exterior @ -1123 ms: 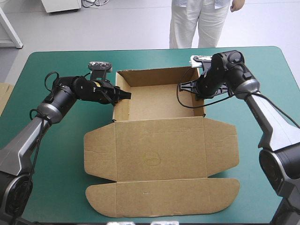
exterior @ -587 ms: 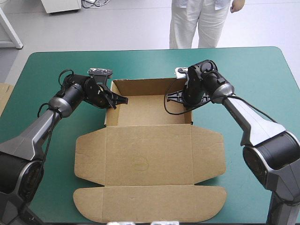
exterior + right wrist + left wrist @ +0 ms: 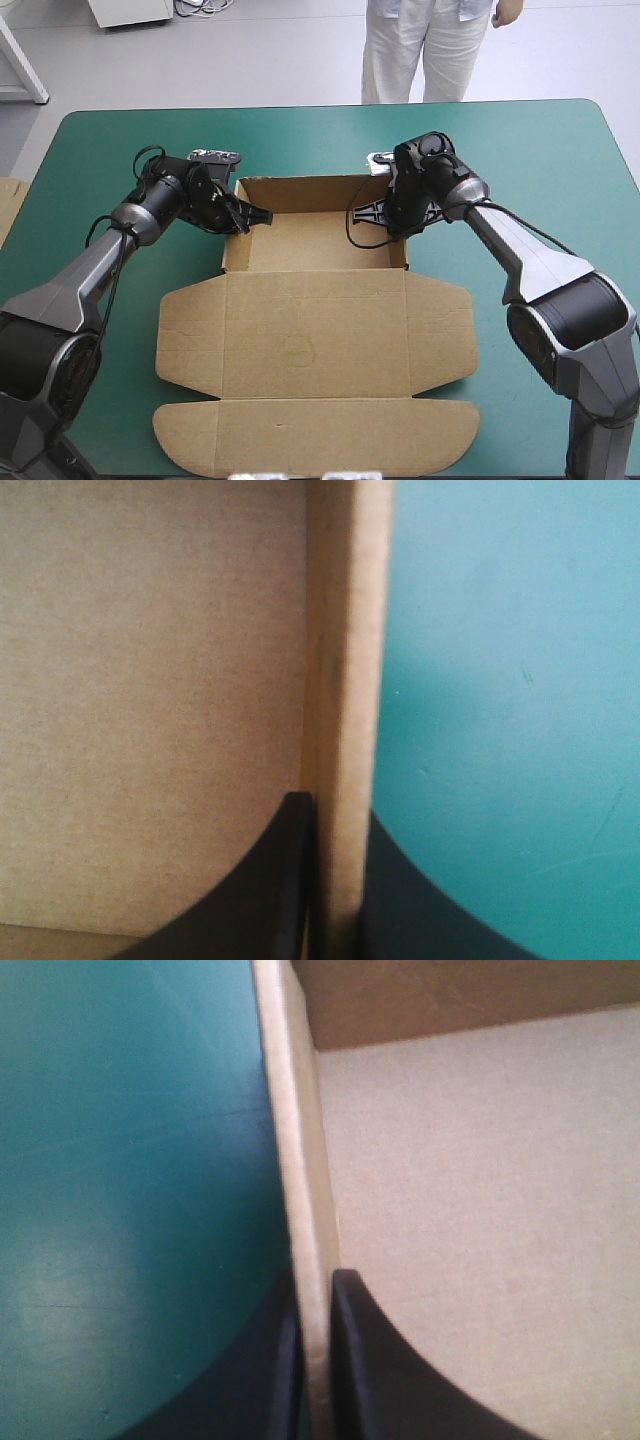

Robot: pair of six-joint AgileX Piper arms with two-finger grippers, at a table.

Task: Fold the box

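while the box [image 3: 315, 245] sits in the middle of the teal-green cover [image 3: 120, 140] as an open tray, its lid [image 3: 315, 340] lies flat toward the near edge. the left gripper [image 3: 255, 214] is clamped on its left wall [image 3: 230, 250], the right gripper [image 3: 368, 213] on its right wall [image 3: 405, 255].

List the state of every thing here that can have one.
box: open tray, walls raised.
lid: flat on the teal-green cover, toward the near edge.
left gripper: shut on the box's left wall, one finger inside, one outside.
right gripper: shut on the box's right wall, likewise.
spare board: lying off the table's left edge.
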